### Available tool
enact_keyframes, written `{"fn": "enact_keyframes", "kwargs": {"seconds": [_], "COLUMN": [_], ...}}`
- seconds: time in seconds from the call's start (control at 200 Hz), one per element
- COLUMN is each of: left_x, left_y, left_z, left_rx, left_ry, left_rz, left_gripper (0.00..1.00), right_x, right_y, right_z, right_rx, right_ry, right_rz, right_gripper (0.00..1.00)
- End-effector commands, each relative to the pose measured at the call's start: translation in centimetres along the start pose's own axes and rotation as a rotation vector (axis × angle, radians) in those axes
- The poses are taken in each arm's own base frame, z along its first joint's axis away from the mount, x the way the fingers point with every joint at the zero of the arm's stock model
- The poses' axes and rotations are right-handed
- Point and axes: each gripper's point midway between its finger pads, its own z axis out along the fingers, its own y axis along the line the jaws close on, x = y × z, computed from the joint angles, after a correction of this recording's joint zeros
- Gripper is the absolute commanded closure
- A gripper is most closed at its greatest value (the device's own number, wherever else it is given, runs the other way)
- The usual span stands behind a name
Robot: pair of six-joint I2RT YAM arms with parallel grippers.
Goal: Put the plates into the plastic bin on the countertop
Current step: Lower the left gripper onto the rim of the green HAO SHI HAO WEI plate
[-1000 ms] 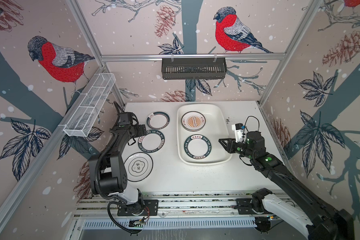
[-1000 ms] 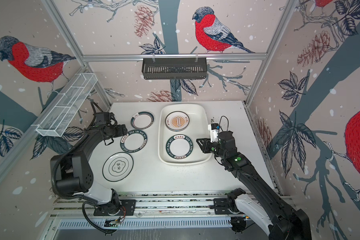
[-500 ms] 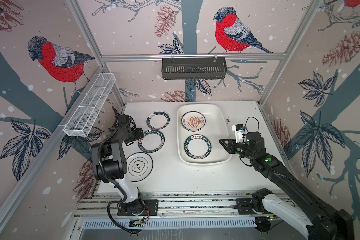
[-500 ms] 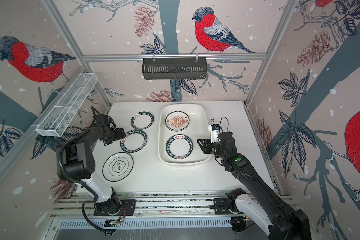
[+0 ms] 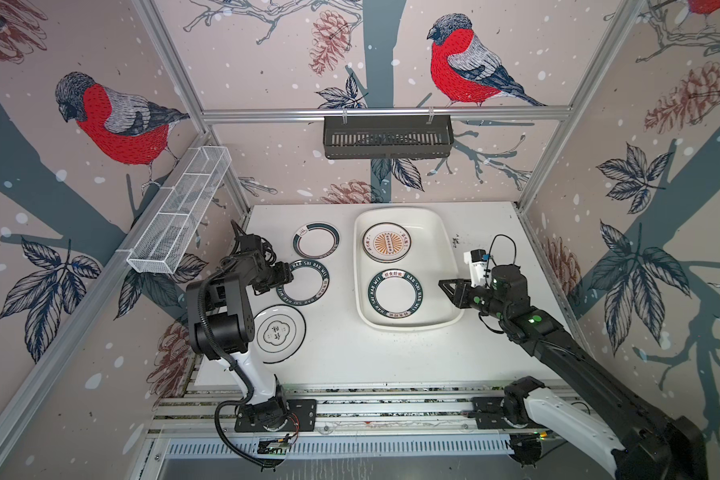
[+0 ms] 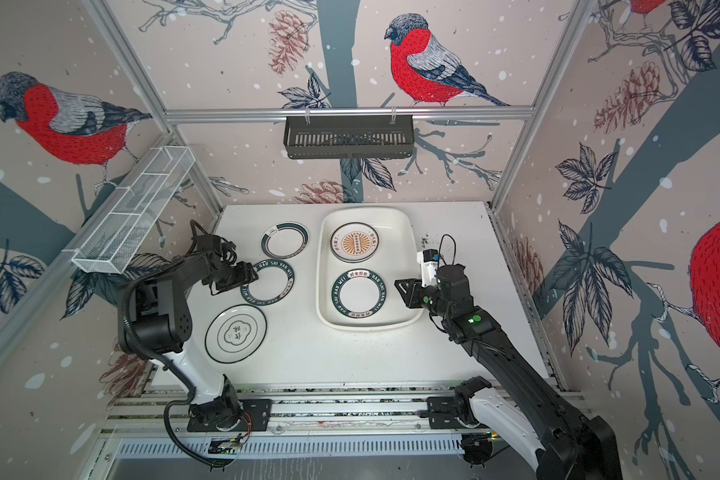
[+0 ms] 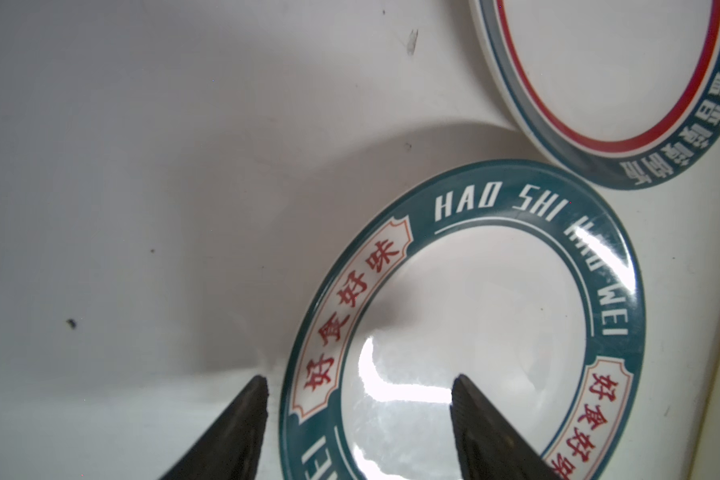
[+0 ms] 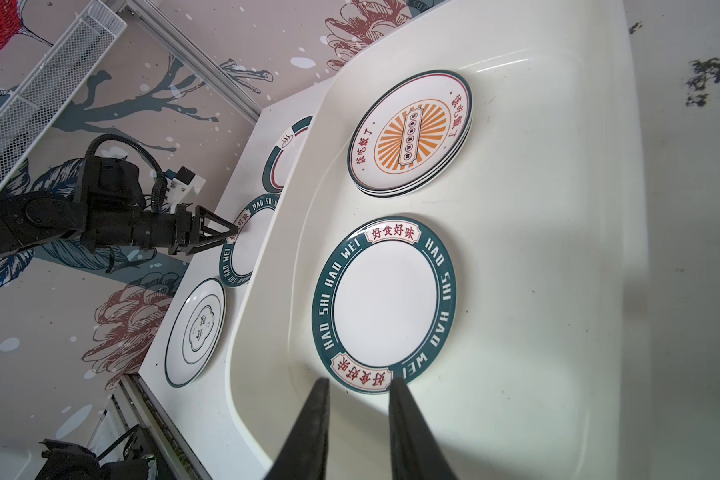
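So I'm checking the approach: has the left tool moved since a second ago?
Yes. The left tool has come down in both top views, in over the rim of the green lettered plate on the countertop, which it now straddles.

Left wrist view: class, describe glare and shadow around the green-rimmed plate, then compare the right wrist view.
Left wrist view: glare streaks cross the green-rimmed plate; a soft shadow lies beside it on the countertop. Right wrist view: the plastic bin shows no strong glare, its lettered plate crisp.
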Motion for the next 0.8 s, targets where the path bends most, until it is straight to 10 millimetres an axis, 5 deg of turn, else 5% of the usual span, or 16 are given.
{"fn": "enact_keyframes", "kwargs": {"seconds": [0.0, 0.796], "left_x": [-0.2, 0.3], "left_y": [-0.4, -3.9], "left_z": [0.3, 0.6], "left_rx": [0.028, 0.254], "left_ry": [-0.005, 0.067], "left_rz": [0.023, 0.058], "left_gripper": [0.33, 0.44], "right_x": [-0.8, -0.6], "right_y": [0.3, -0.5], "right_z": [-0.1, 0.4], "right_rx": [-0.009, 0.01], "right_ry": [-0.035, -0.034], "right_rz": [-0.016, 0.005], "right_gripper": [0.73, 0.75]}}
